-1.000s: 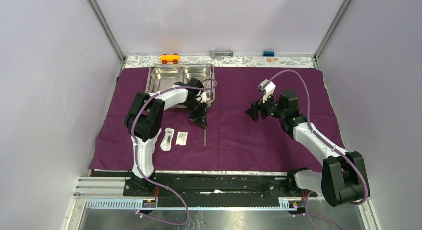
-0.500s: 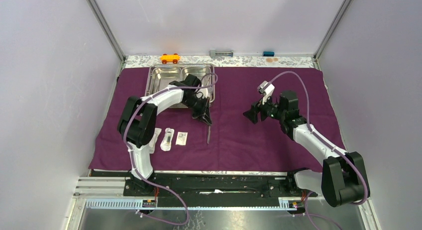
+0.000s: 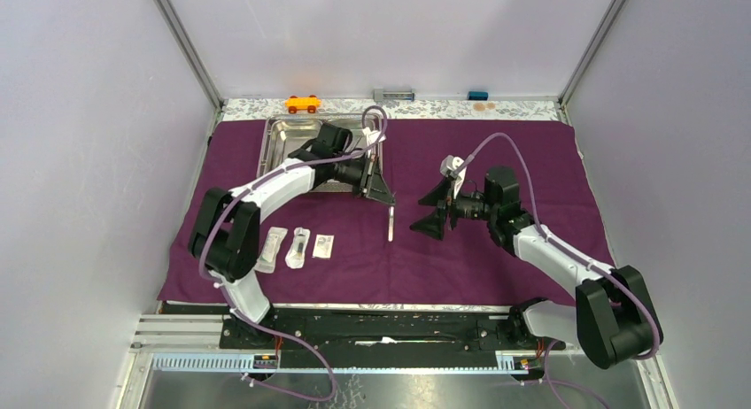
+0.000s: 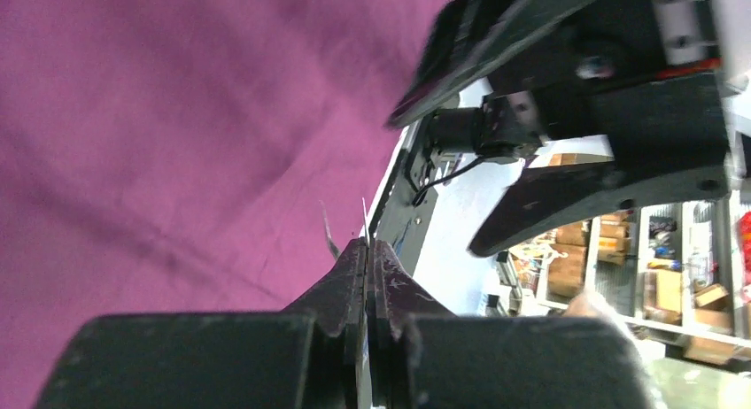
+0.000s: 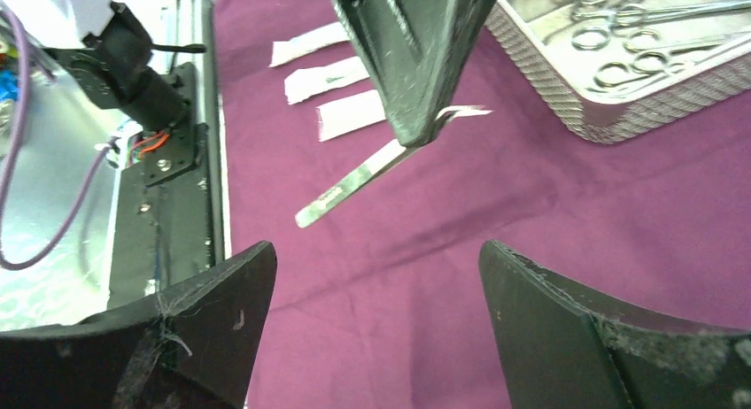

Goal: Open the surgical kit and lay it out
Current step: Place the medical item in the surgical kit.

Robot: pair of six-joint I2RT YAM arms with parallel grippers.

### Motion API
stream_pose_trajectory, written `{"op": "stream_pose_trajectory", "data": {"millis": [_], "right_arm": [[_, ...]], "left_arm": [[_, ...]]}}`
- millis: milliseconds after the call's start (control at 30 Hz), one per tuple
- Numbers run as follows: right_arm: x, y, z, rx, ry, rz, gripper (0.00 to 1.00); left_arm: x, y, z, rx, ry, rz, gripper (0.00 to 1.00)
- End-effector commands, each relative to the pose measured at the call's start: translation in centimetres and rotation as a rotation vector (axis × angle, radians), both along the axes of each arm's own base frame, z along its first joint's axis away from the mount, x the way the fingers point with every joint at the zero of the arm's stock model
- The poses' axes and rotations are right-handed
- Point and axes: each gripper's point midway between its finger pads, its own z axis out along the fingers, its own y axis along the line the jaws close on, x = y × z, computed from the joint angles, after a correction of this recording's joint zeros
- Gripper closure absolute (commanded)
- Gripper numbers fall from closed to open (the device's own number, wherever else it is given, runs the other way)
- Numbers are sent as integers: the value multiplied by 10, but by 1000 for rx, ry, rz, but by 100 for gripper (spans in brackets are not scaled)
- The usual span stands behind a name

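The dark purple cloth (image 3: 496, 250) lies spread flat on the table. My left gripper (image 3: 386, 200) is shut on the thin steel tweezers (image 3: 390, 223), which hang off the cloth, blunt end down; in the right wrist view the tweezers (image 5: 354, 179) slant down from its fingers (image 5: 407, 73). My right gripper (image 3: 423, 210) stands open just right of the tweezers, nothing between its fingers (image 5: 221, 294). The steel tray (image 3: 292, 135) sits at the back left, with ring-handled forceps (image 5: 611, 33) inside. Three packets (image 3: 299, 247) lie in a row at the front left.
An orange toy car (image 3: 302, 103), a grey item (image 3: 393, 95) and a small blue item (image 3: 478, 95) sit on the patterned strip behind the cloth. A metal rail (image 3: 354, 325) runs along the near edge.
My left gripper has lifted the tweezers off the cloth and carried them right. My right gripper has moved left toward them and opened wider.
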Motion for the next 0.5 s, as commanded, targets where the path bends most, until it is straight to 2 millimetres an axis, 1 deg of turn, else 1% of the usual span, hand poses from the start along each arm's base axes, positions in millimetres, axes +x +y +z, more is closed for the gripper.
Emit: {"op": "stream_pose_trajectory", "data": {"millis": [0, 100, 167, 267, 300, 333, 367, 400, 467], "right_arm": [[-16, 15, 14, 83, 29, 89, 7], [-17, 20, 15, 89, 38, 97, 5], [-17, 21, 16, 91, 40, 94, 4], [-18, 24, 19, 102, 44, 97, 5], [-18, 25, 20, 102, 44, 99, 7], [-18, 26, 20, 103, 48, 100, 11], [-18, 26, 21, 104, 53, 98, 18], [-18, 27, 21, 105, 59, 97, 29], [-17, 28, 23, 110, 65, 96, 45]], "left_arm": [[-1, -18, 79, -265, -247, -55, 100], [-9, -23, 101, -359, -307, -56, 100], [-15, -25, 109, -402, -329, -60, 100], [-21, -29, 111, -424, -339, -71, 100], [-23, -30, 111, -431, -339, -77, 100], [-25, -31, 112, -440, -340, -80, 100], [-28, -32, 113, -452, -341, -82, 100], [-29, -32, 115, -464, -349, -81, 100], [-29, -32, 117, -476, -364, -75, 100]]}}
